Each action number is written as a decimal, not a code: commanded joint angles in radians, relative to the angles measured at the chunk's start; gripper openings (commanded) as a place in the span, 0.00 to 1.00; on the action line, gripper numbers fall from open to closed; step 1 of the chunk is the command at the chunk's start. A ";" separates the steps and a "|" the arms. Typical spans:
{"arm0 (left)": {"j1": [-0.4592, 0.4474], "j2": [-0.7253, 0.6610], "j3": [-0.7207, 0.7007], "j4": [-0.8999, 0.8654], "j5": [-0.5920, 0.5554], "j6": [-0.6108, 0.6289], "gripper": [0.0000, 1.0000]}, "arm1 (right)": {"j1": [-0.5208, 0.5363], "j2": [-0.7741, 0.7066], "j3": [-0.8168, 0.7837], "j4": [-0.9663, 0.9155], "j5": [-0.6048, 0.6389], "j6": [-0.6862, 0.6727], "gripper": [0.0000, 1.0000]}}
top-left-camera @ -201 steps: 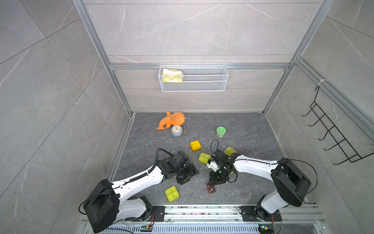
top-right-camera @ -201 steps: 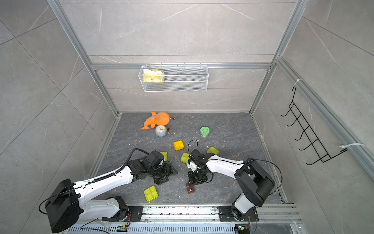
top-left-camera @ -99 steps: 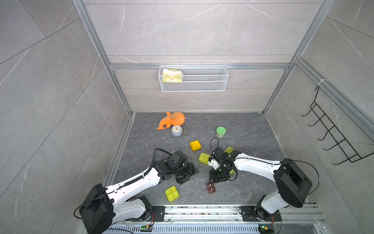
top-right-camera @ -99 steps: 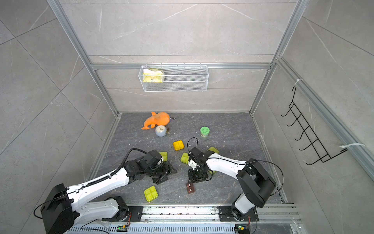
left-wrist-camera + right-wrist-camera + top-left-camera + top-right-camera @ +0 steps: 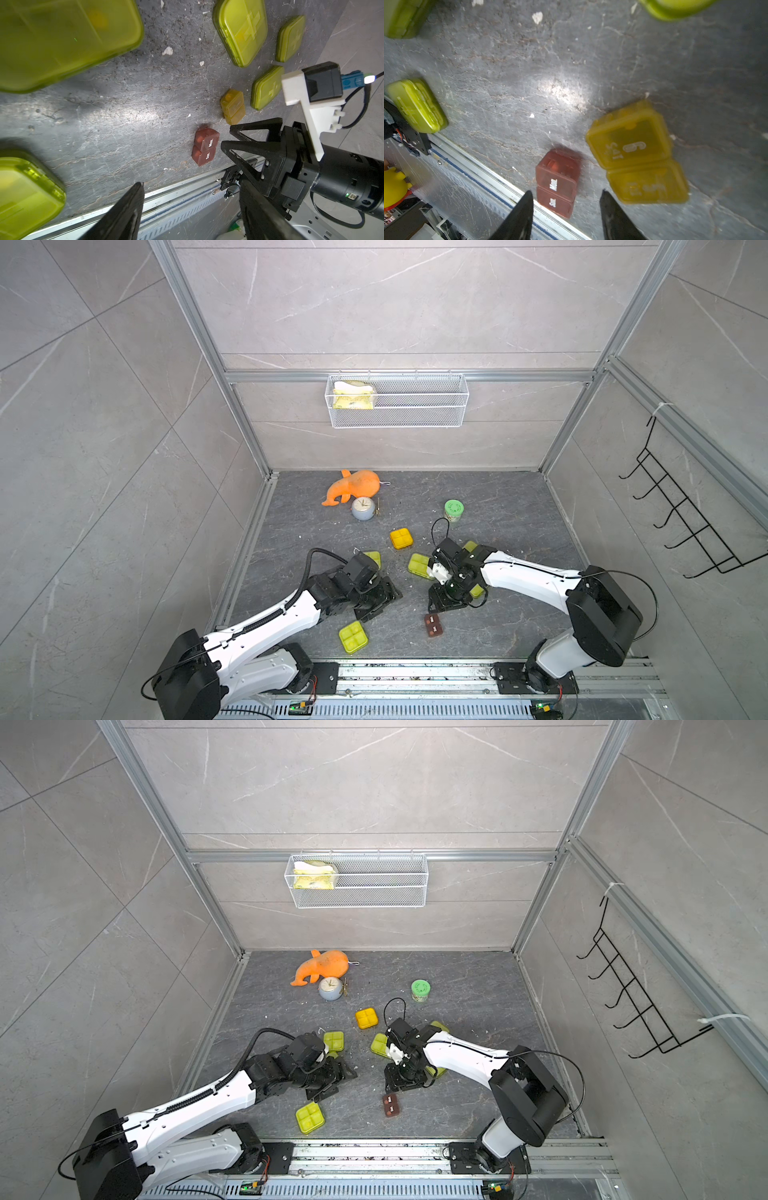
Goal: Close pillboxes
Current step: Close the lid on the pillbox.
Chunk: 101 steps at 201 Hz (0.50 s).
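Several yellow-green pillboxes [image 5: 353,637] [image 5: 309,1117] lie with lids down on the dark floor, and an orange one [image 5: 401,538] sits further back. A small brown-red two-cell box [image 5: 433,624] [image 5: 556,182] rests near the front rail, its lids shut. Beside it in the right wrist view is an amber two-cell box [image 5: 633,153]; the top views hide it under my right arm. My right gripper [image 5: 446,603] [image 5: 566,191] hovers open just behind the brown-red box, holding nothing. Left of it, my left gripper [image 5: 380,605] [image 5: 191,185] stands wide open and empty.
A round jar with a green lid [image 5: 453,510] stands at the back right. An orange plush toy [image 5: 353,486] and a small clock [image 5: 363,509] sit at the back left. A wire basket [image 5: 397,406] hangs on the rear wall. The metal rail [image 5: 415,672] borders the front.
My right gripper has opened and drawn back and up from the brown-red box, which stays on the floor. My left arm has drawn back a little to the left.
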 commanded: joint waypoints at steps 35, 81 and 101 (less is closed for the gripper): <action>0.028 -0.126 0.013 -0.169 -0.129 0.041 0.76 | -0.003 -0.026 0.027 -0.026 0.025 0.032 0.61; 0.046 -0.206 0.047 -0.322 -0.244 0.082 0.80 | -0.002 -0.041 0.035 -0.031 0.061 0.068 0.76; 0.060 -0.215 0.068 -0.360 -0.268 0.124 0.83 | -0.002 -0.052 0.047 -0.039 0.094 0.088 0.87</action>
